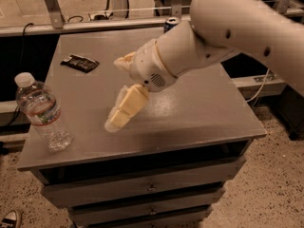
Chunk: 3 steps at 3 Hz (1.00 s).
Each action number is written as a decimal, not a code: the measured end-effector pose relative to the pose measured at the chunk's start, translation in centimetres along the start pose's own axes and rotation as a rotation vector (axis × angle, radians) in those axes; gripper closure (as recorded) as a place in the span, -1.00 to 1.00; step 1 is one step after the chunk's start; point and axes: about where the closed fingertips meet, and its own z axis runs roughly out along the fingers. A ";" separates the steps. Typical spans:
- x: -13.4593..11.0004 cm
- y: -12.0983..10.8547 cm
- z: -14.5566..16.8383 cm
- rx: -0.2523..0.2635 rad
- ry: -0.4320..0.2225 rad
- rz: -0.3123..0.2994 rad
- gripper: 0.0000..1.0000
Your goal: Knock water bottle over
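The water bottle, clear ribbed plastic with a white cap and a narrow white-and-red label band, stands upright at the front left corner of the grey table. My gripper hangs over the middle of the table, pointing down and left, to the right of the bottle and apart from it. It holds nothing that I can see. My white arm reaches in from the upper right and hides most of the blue soda can at the table's back edge.
A dark flat packet lies at the back left of the table. The table is a cabinet with drawers below its front edge. A shoe shows on the speckled floor at the bottom left. Metal railings run behind the table.
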 end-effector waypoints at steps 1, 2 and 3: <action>-1.8 0.5 3.8 -0.029 -0.100 -0.009 -1.00; -4.0 1.3 6.5 -0.066 -0.180 -0.028 -1.00; -6.1 2.7 8.1 -0.112 -0.247 -0.057 -1.00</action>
